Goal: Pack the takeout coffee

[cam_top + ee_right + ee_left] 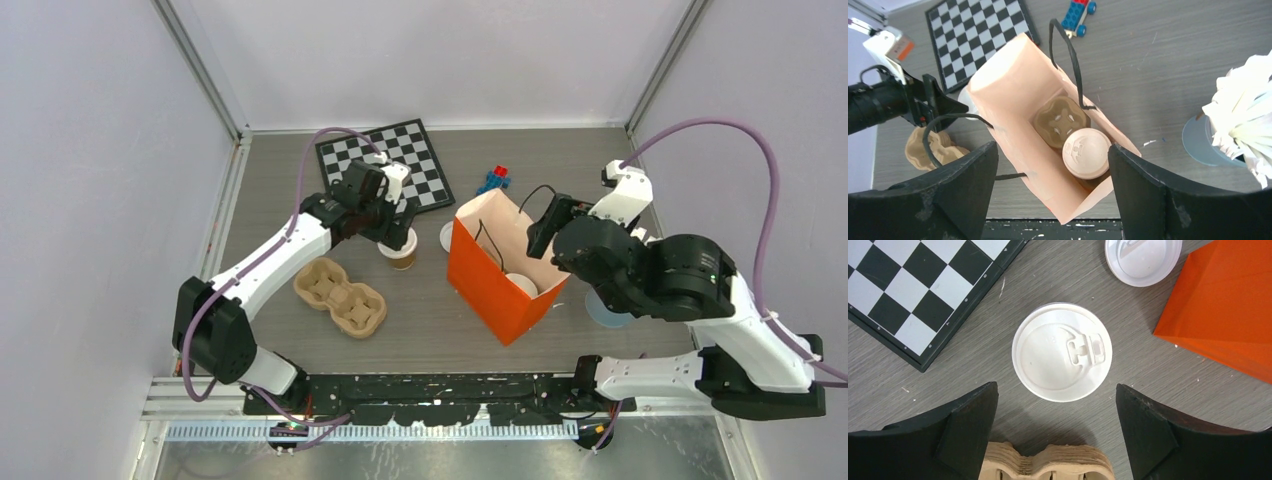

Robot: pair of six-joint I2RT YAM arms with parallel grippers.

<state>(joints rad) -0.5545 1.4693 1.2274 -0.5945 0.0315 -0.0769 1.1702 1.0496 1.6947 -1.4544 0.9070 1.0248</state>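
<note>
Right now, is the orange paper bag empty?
No, a white-lidded brown paper cup sits in a tan pulp tray inside the orange paper bag.

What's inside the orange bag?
Inside the orange bag sits a brown tray with one white-lidded coffee cup in one slot. The other slot is empty. The cup's sides and the bag's bottom are covered, so I can't see them.

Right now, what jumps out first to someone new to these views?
The bright orange bag stands open mid-table, with a white-lidded coffee cup seated in a pulp tray inside it and the right gripper open above. To the bag's left, the left gripper hangs open over a second lidded cup beside the checkerboard.
</note>
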